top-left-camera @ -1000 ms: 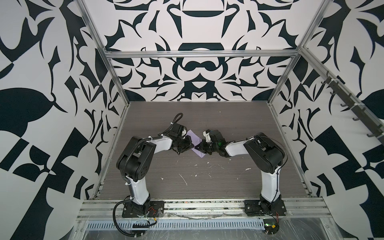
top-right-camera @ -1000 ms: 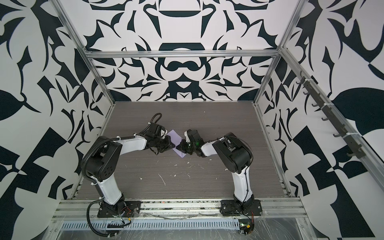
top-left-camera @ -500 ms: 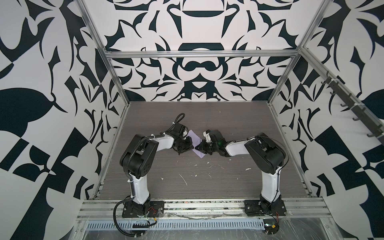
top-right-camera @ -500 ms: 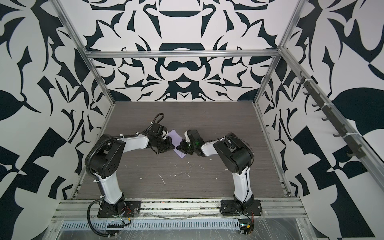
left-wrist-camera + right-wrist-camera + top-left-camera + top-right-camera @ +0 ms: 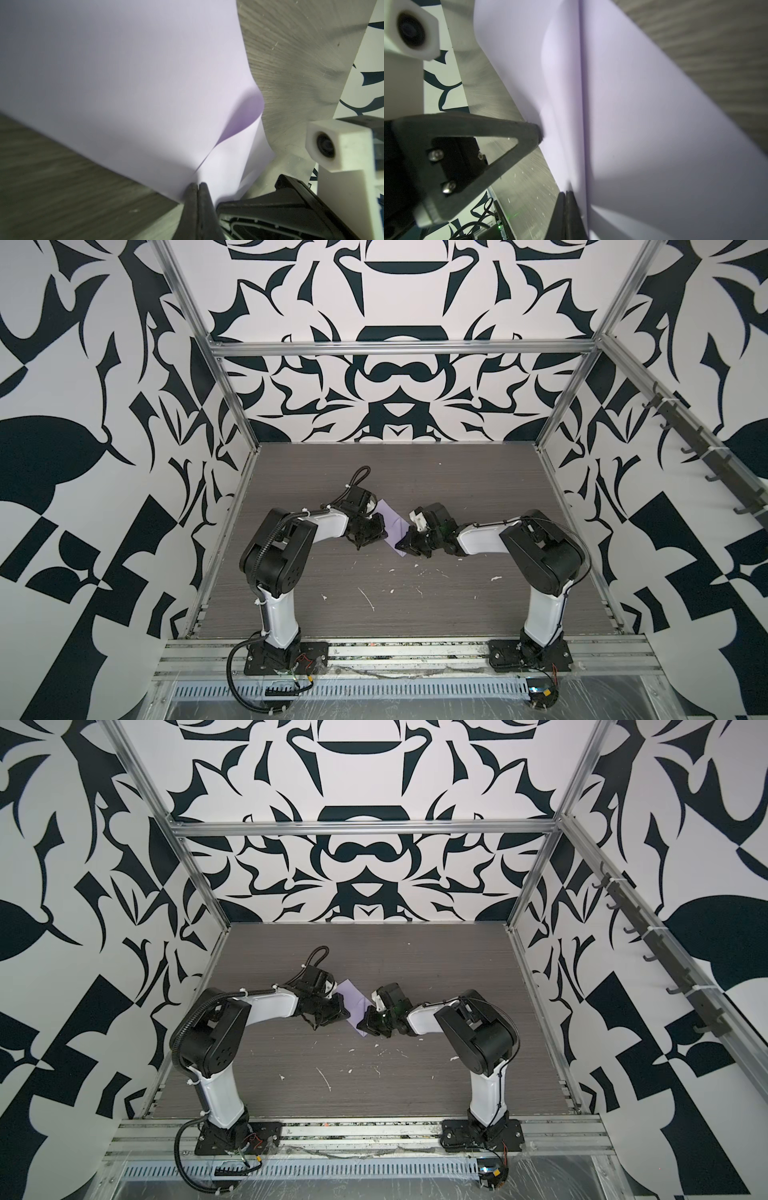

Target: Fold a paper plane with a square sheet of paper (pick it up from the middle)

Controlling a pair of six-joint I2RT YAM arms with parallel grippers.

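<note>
The square sheet of paper (image 5: pixel 392 519) (image 5: pixel 352 997) is lilac and bent into a loose fold, lying between my two grippers at the middle of the table. My left gripper (image 5: pixel 380 531) (image 5: pixel 197 185) is shut on one edge, where a crease runs into its tips. My right gripper (image 5: pixel 402 545) (image 5: pixel 565 193) is shut on the opposite edge, low toward the table. In the left wrist view the paper (image 5: pixel 124 83) fills most of the frame. In the right wrist view the paper (image 5: pixel 633 124) shows a long straight crease. No paper plane shape shows.
Small white flecks (image 5: pixel 368 597) lie scattered on the grey wood-grain table (image 5: pixel 457 489) in front of the grippers. Patterned walls with metal frame posts (image 5: pixel 232 406) close in the sides and back. A metal rail (image 5: pixel 395 651) carrying both arm bases runs along the front.
The left arm's elbow has shifted a little to the right and its gripper has stayed almost in place. The right arm has moved a little to the right, and the paper stays almost where it was.
</note>
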